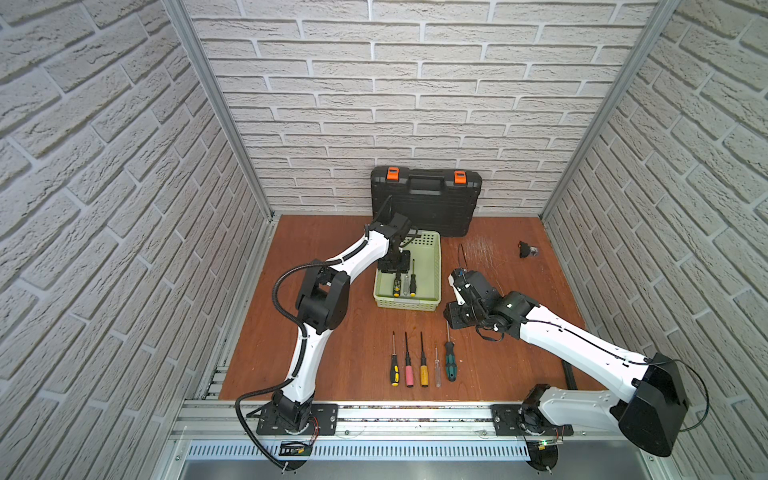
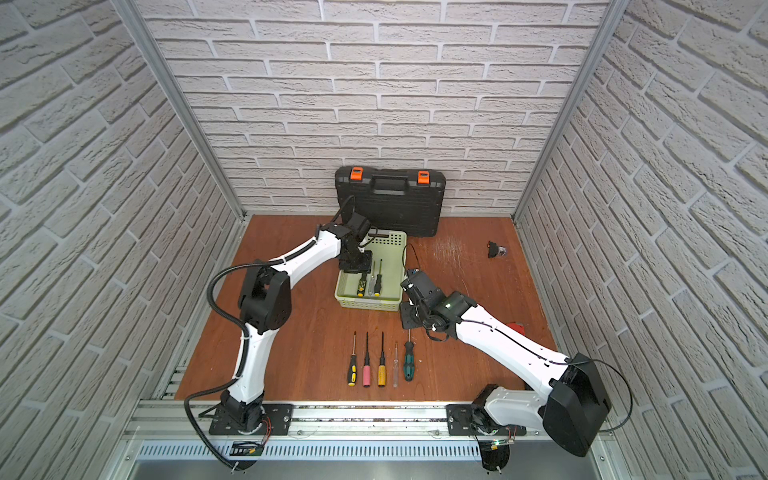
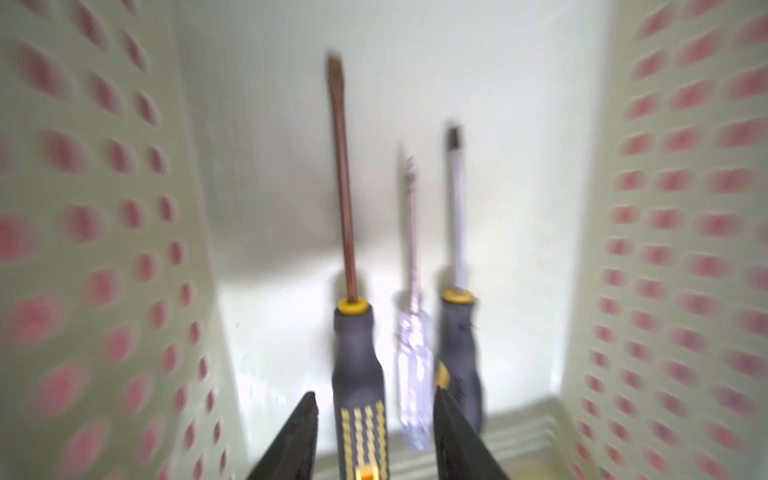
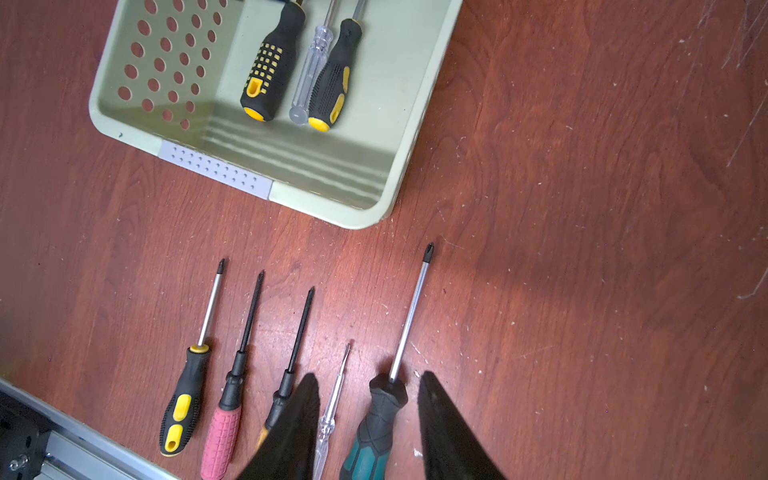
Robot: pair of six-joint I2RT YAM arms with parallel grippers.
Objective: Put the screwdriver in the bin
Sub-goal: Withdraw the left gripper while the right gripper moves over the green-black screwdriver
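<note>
Five screwdrivers lie in a row on the wooden table (image 1: 498,266), the nearest things to the robot bases. The right gripper (image 4: 368,419) hangs above the end of that row with its jaws parted and nothing between them touched; directly under the gap is the green-handled screwdriver (image 4: 376,428), and the small clear one (image 4: 328,419) is just beside one jaw.

Beyond this gripper stands the bin (image 1: 434,266), with three screwdrivers inside. The left gripper (image 3: 374,432) is lowered into it. Its jaws stand apart on either side of the grid-pattern black and yellow screwdriver (image 3: 359,374), which rests on the bin floor, so it appears released.

I judge the step as the end of one placing. Next, the left arm should rise clear, and the right gripper should descend and close on the green handle.
</note>
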